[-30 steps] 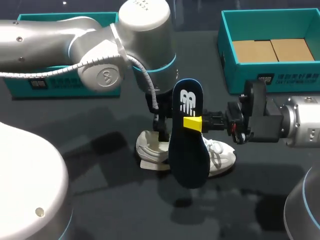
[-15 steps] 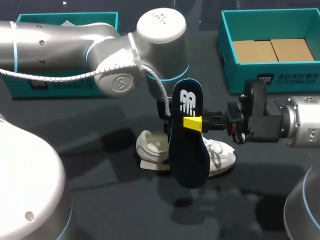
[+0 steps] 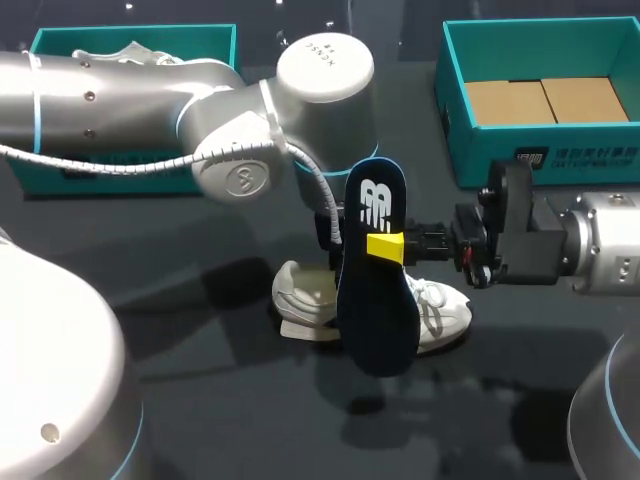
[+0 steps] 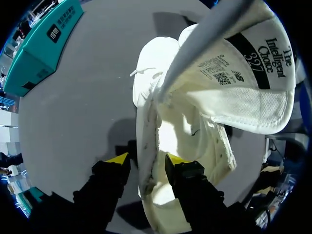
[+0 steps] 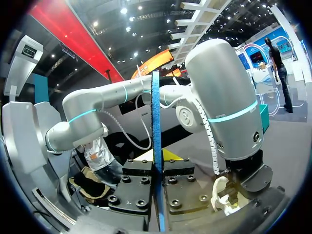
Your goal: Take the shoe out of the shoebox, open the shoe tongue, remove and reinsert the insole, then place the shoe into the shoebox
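A white shoe (image 3: 308, 305) stands upright on the dark table, toe (image 3: 445, 315) toward my right arm. In the left wrist view my left gripper (image 4: 146, 160) straddles the shoe's side wall (image 4: 146, 146), one finger (image 4: 178, 161) inside the opening and the other finger (image 4: 117, 160) outside, with a small gap at the outer one. The labelled tongue (image 4: 243, 78) is folded up and back. My right gripper (image 3: 385, 247) is shut on the dark blue insole (image 3: 378, 290), held upright over the shoe. In the right wrist view the insole (image 5: 156, 126) shows edge-on between the fingers.
A teal shoebox (image 3: 540, 165) with brown cardboard inside stands at the back right. Another teal box (image 3: 130, 40) at the back left holds a second white shoe (image 3: 125, 52). My left arm (image 3: 250, 150) spans the table's middle left.
My left arm has shifted right over the shoe's heel end, and its fingers have drawn closer together around the shoe's wall. The right arm and the insole have not moved.
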